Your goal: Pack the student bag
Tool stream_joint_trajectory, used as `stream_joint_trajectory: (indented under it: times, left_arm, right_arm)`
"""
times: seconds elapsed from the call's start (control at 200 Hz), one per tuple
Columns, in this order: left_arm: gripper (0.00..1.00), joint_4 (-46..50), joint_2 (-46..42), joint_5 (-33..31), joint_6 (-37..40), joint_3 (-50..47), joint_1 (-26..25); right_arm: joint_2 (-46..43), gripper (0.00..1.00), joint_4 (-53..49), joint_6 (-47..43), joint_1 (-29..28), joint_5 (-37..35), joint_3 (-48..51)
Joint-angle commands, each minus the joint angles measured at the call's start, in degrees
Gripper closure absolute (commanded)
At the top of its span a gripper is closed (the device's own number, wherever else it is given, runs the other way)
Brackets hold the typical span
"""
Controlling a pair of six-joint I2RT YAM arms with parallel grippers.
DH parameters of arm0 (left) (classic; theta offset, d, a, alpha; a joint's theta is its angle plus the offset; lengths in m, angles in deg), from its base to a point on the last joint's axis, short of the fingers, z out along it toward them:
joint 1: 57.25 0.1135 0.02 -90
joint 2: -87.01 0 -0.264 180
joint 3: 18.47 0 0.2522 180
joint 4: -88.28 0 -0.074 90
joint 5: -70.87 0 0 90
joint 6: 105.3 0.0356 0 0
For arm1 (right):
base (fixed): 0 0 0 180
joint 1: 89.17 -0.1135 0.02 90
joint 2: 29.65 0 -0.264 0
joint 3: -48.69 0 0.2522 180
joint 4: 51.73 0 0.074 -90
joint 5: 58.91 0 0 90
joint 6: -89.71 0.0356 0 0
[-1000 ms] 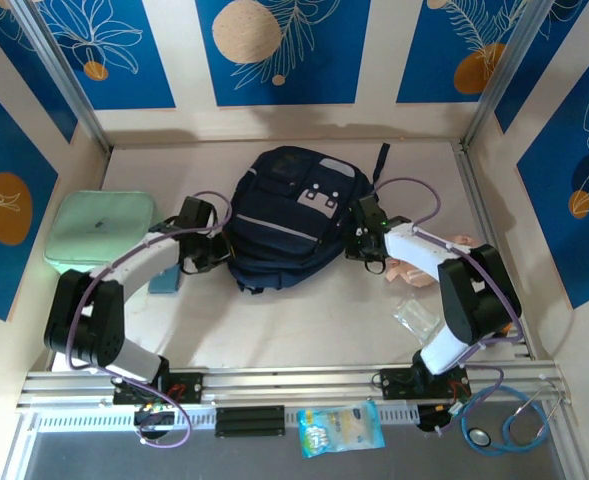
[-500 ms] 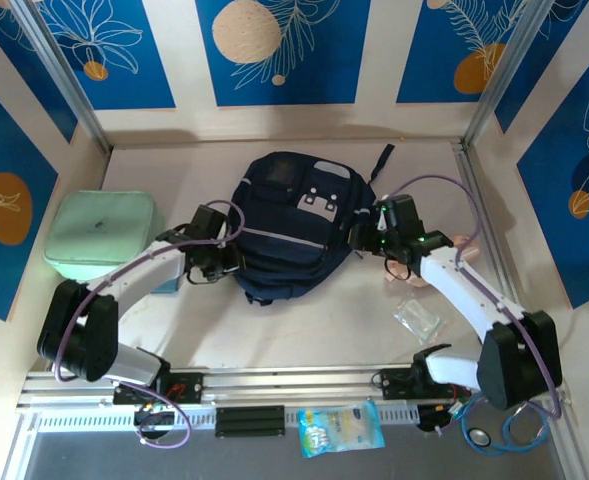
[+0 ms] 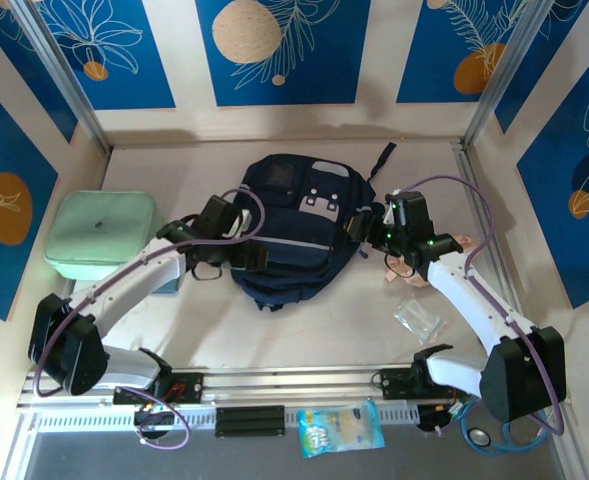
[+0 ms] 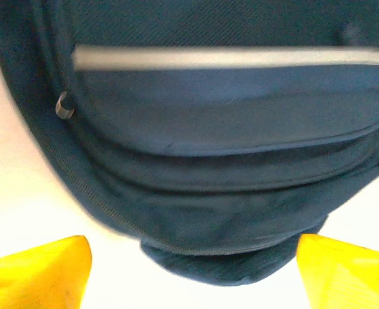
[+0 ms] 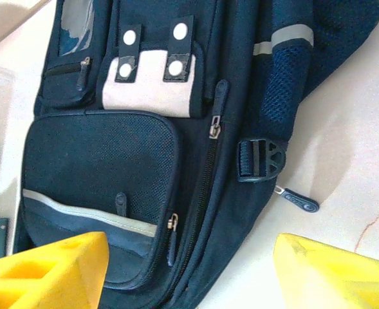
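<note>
The student bag [image 3: 296, 225], a dark navy backpack with a grey-white patch, lies flat mid-table. My left gripper [image 3: 258, 258] hovers at its lower left side. In the left wrist view the yellow fingers [image 4: 38, 273] stand far apart, with the bag's bottom edge [image 4: 228, 261] just ahead of them; the left gripper [image 4: 192, 283] is open and holds nothing. My right gripper [image 3: 362, 228] sits at the bag's right side. It is open too [image 5: 192, 277], its yellow fingers [image 5: 334, 273] straddling the bag's zipped side [image 5: 195, 212] without closing on it.
A mint green case [image 3: 99, 228] lies at the left, with a small teal item [image 3: 164, 283] under my left arm. Near the right arm are a pinkish item [image 3: 414, 268] and a clear packet [image 3: 417, 318]. A snack packet [image 3: 341, 428] and a stethoscope [image 3: 504, 425] lie by the front rail.
Both grippers have opened wide. The left gripper has risen and moved right over the bag's lower left side, the right gripper has risen, and the bag has turned slightly.
</note>
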Motion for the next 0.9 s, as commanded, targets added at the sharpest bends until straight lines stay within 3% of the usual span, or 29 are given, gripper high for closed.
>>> stream_joint_trajectory:
  times: [0.0, 0.165, 0.575, 0.7, 0.895]
  left_arm:
    - [0.1, -1.0, 4.2, -2.6, 13.9, 5.5, -3.2]
    - [0.02, -3.3, 12.5, -5.0, 25.6, 11.3, -7.3]
    - [0.08, -0.2, 26.2, -15.4, 45.9, 19.2, -13.6]
    - [0.12, 1.1, 28.8, -16.0, 49.0, 20.8, -13.7]
    - [0.13, 5.5, 31.5, -9.2, 51.6, 24.1, -13.7]
  right_arm:
    - [-0.8, 0.3, 0.7, 3.0, 0.4, 1.7, 1.3]
    - [-1.5, 0.28, -1.8, 3.8, 1.0, 0.3, 0.8]
    - [-2.7, 0.28, -1.8, 4.6, 3.6, 2.2, 2.5]
    - [-2.4, 0.29, -1.5, 4.9, 3.7, 2.7, 2.6]
    - [-2.5, 0.29, -1.8, 4.9, 4.2, 2.8, 3.2]
